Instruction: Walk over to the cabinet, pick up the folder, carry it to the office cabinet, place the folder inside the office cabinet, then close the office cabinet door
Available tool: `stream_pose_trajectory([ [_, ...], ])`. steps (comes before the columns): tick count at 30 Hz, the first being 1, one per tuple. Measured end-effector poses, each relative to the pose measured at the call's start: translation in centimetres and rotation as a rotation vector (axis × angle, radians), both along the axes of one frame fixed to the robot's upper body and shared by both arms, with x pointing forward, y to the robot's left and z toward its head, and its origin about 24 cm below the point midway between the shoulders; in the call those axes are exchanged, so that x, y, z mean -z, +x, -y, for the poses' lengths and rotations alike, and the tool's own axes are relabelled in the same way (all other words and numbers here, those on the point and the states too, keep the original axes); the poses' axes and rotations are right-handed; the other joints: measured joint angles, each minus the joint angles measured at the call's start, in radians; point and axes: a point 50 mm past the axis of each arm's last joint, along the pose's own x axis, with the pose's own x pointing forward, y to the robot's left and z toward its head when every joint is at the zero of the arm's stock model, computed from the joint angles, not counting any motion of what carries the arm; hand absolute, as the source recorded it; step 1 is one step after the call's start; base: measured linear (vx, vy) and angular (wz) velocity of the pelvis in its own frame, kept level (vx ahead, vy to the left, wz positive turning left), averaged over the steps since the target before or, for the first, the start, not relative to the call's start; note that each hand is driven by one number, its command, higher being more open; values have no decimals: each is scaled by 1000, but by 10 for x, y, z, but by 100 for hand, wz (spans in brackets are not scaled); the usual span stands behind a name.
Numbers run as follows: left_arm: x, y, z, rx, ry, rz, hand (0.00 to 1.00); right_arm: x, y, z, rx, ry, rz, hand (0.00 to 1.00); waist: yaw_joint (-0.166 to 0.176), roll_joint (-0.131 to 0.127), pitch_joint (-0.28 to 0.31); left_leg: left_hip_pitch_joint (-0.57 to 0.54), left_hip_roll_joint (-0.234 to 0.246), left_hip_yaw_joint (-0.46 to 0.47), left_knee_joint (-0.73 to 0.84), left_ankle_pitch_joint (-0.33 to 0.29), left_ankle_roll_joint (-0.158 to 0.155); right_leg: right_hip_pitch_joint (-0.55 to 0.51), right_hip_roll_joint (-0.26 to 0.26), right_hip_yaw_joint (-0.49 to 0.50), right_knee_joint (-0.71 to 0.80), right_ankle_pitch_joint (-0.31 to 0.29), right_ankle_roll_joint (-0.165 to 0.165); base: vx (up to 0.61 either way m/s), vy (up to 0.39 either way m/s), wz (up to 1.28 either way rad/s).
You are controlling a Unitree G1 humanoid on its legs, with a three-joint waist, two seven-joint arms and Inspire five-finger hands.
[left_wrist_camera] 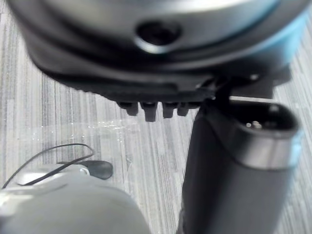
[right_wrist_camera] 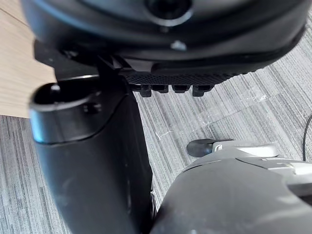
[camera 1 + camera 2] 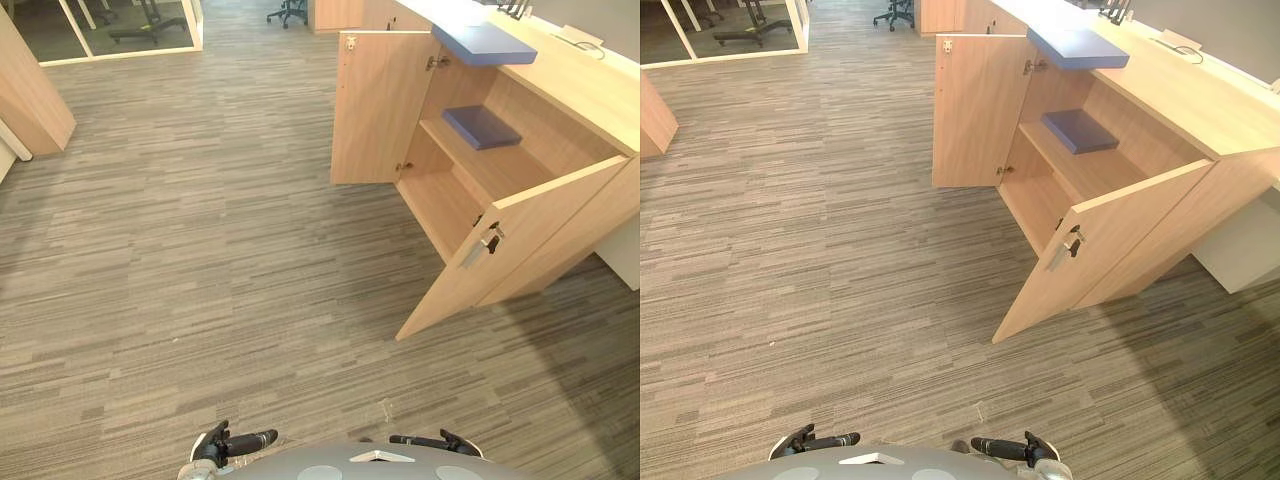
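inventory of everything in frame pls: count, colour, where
folders: 2, blue; one on the cabinet top, the other on the shelf inside
cabinet: 1, light wood, ahead on the right
doors: 2, light wood, both swung open; nearer one angles toward the robot
handle: 1, metal, on the nearer door
wood unit: 1, light wood, far left
chair: 1, dark, far back
glass partition: 1, white-framed, back left
carpet: grey, striped, whole floor
left hand: dark, open, low by the body, holding nothing
right hand: dark, open, low by the body, holding nothing
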Motion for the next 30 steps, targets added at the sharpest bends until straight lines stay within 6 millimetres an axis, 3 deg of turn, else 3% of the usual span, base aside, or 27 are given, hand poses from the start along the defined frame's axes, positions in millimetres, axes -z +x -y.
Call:
stream_pose_trajectory([
  [11,1,-5,-1,-7,-2,-16,100,0,3,-1,6,3,7,100,0,-11,6,21,-8,-11,-49,40,1,-1,-13,-13,-6,7,8,-77,-1,4],
  [30,-2,0,-7,33,132,-16,100,0,7,-5,-49,-89,-6,100,-1,-28,16,21,-11,-8,-49,40,0,1,-15,-13,-6,8,9,-14,0,0],
])
